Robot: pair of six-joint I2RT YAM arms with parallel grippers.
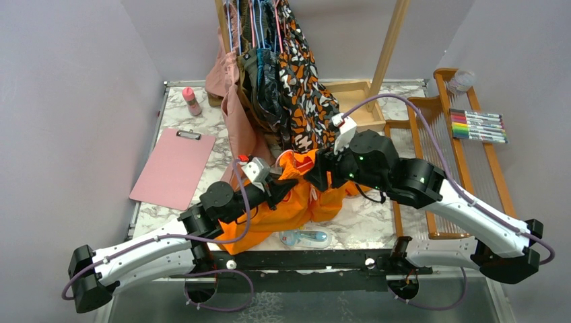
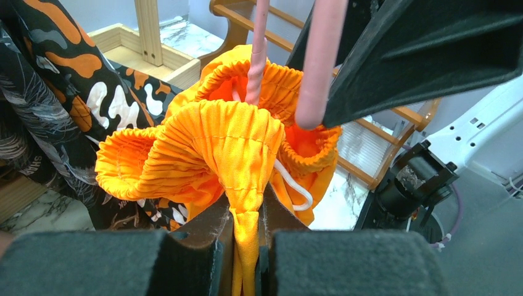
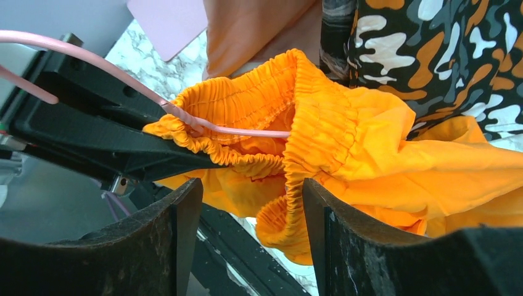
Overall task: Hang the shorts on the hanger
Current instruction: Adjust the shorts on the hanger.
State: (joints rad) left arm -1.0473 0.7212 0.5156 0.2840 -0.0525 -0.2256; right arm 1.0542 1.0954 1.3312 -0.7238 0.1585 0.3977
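Item: plain bright orange fabric shorts [image 2: 210,142], gathered waistband bunched just ahead of the left hand [image 2: 247,216], which is clamped on one fold. The right hand [image 3: 253,203] stands apart, waistband between its fingers but not closed on it. The thin pink wire hanger [image 3: 247,132] enters the waist opening just beyond. Handling, as judged: hold tension with the left hand, pinch the waistband rim with the right, and draw it along the wire without snagging.

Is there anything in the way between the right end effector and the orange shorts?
Nothing visible does. The right end effector is open, its jaws on either side of the waistband of the shorts, with nothing between. The hanger wire already runs into the waist opening.
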